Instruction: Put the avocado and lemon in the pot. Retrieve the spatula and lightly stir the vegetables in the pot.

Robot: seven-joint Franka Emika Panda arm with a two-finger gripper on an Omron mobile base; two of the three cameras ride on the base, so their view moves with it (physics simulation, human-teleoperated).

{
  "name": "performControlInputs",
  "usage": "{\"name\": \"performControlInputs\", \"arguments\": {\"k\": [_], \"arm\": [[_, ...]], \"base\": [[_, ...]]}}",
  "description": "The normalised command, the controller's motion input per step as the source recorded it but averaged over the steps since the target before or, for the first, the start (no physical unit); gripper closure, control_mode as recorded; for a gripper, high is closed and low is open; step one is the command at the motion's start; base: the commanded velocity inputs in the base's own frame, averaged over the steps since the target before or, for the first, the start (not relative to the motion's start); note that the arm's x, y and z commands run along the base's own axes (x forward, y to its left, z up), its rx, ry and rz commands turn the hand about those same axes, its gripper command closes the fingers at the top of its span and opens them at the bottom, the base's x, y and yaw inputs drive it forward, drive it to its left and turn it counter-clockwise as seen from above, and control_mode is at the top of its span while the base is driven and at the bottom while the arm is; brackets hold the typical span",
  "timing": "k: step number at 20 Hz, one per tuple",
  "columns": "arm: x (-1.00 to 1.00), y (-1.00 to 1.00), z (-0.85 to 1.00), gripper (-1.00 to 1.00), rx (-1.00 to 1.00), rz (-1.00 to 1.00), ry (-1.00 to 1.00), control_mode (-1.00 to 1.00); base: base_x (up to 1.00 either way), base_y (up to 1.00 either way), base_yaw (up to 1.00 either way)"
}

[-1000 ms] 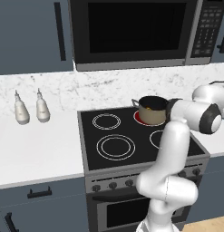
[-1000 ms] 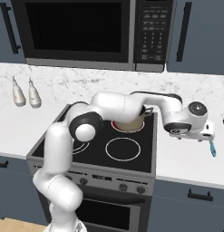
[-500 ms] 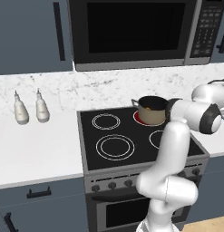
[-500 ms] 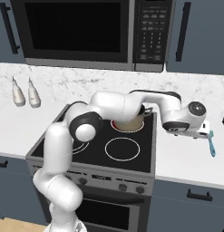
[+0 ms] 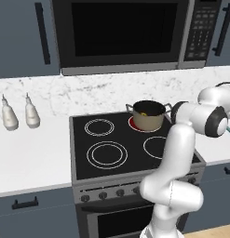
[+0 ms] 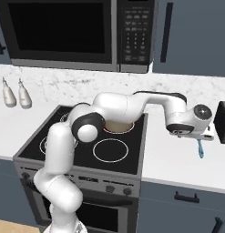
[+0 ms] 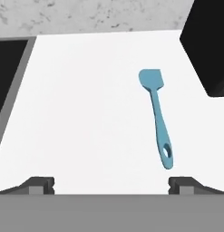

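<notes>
White counter (image 7: pixel 86 113) to the right of the stove (image 6: pixel 109 150), and my gripper (image 7: pixel 111 183) hangs over it with both fingers spread wide, holding nothing. Ahead lies the spatula (image 7: pixel 157 115), flat on the counter, blade toward the wall, beside a dark appliance (image 7: pixel 208 45). Back on the burner, the pot (image 5: pixel 148 115) holds the lemon (image 5: pixel 143 113).

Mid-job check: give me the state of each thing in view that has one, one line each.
gripper: open, holding nothing, above the counter.
spatula: lying flat on the white counter, untouched.
pot: upright on the red-glowing back burner, no lid.
lemon: inside the pot.
microwave: door closed.
</notes>
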Motion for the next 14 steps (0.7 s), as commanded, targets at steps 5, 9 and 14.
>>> {"name": "performControlInputs", "arguments": {"k": [5,9,14], "arm": [[0.00,0.00,0.00,-1.00,0.00,0.00,0.00,1.00],[0.00,0.00,0.00,-1.00,0.00,0.00,0.00,1.00],[0.00,0.00,0.00,-1.00,0.00,0.00,0.00,1.00]], "base": [[-0.16,-0.69,0.01],[-0.53,-0.07,0.00],[0.74,-0.25,0.08]]}}
